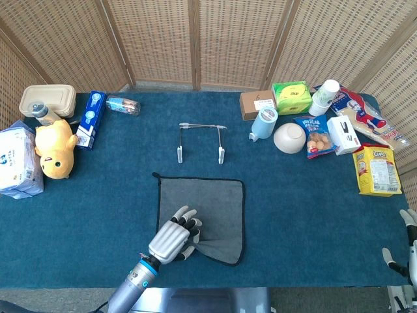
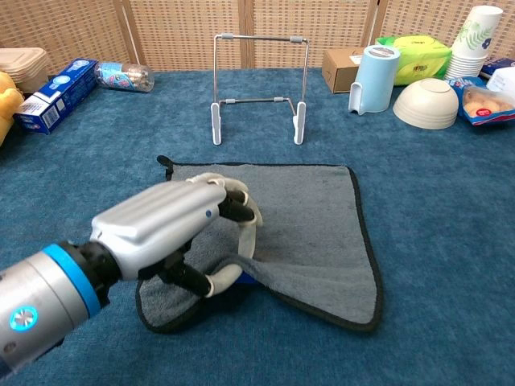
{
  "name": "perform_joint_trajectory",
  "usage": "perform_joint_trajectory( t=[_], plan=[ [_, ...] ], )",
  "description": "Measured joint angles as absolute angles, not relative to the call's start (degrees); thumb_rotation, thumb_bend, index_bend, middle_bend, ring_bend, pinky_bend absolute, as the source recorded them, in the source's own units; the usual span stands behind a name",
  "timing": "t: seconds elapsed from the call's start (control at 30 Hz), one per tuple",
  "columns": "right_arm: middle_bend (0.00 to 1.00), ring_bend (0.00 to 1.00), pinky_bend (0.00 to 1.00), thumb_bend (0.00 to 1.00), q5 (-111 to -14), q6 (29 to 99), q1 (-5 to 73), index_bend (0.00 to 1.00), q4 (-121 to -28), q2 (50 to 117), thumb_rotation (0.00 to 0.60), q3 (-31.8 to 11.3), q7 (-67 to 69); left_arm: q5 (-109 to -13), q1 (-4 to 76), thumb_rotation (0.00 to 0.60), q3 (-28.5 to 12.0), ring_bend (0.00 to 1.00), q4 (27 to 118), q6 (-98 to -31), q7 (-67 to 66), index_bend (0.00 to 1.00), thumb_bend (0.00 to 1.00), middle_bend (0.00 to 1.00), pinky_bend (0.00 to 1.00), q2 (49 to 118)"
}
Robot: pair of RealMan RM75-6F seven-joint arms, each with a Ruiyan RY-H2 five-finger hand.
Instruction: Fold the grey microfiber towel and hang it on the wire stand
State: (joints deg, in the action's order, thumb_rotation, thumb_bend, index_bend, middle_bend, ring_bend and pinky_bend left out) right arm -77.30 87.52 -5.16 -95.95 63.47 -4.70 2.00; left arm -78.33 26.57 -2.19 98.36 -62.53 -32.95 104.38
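Your grey microfiber towel with black edging [image 2: 306,225] lies on the blue-carpeted desk [image 2: 451,209], its far edge running parallel to the wire stand with white feet [image 2: 257,84] beyond it. Your left hand [image 2: 173,233] has its fingers [image 2: 245,233] curled around the towel's near edge, pinching it up off the desk. Your right hand [image 1: 407,254] sits at the desk's edge, its fingers apart, holding nothing.

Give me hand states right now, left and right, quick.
Left hand: closed on the near edge of the grey towel, lifting it off the table.
Right hand: only partly in view at the frame edge; open and empty.
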Motion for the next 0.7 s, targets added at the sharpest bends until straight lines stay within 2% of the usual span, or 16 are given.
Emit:
perform_joint_trajectory(
  t=[0.37, 0.7],
  plan=[
    [0.08, 0.00, 0.00, 0.28, -77.1, 87.4, -5.1, 0.08, -95.8, 63.5, 0.600, -4.9, 1.9, -75.0, 30.7, 0.600, -8.8, 0.13, 94.1, -60.9, -32.3, 0.62, 0.54, 0.30, 0.05, 103.8],
    [0.08, 0.00, 0.00, 0.28, -76.3, 88.2, -6.0, 0.08, -95.9, 63.2, 0.600, -4.9, 2.2, -72.0, 36.9, 0.600, -13.9, 0.11, 83.2, -57.2, -29.7, 0.62, 0.54, 0.30, 0.05, 106.9]
  ],
)
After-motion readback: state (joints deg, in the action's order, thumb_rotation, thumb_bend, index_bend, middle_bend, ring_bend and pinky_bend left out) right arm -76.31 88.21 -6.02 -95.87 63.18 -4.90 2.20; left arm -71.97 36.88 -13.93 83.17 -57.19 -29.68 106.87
